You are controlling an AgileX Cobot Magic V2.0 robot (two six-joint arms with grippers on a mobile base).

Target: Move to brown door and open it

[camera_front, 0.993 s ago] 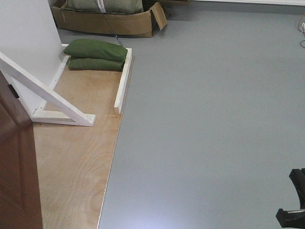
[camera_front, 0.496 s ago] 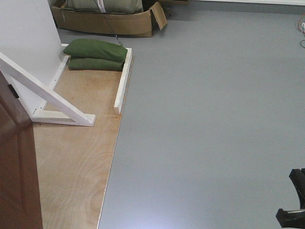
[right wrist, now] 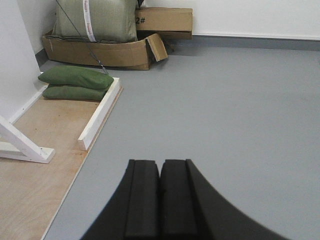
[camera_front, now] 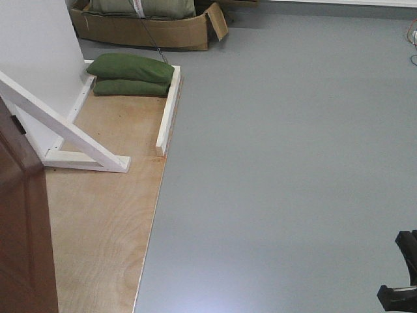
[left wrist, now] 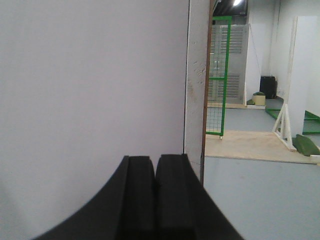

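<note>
The brown door fills the lower left corner of the front view as a glossy reddish-brown panel; its handle is out of view. In the left wrist view only a thin brown edge of the door shows beside a white post. My left gripper is shut with nothing in it, close in front of a plain white panel. My right gripper is also shut and holds nothing, hanging over the grey floor well to the right of the door.
A white diagonal brace stands on a plywood base edged by a white strip. Green sandbags lie at its far end, with a cardboard box behind. A green mesh fence stands beyond the post.
</note>
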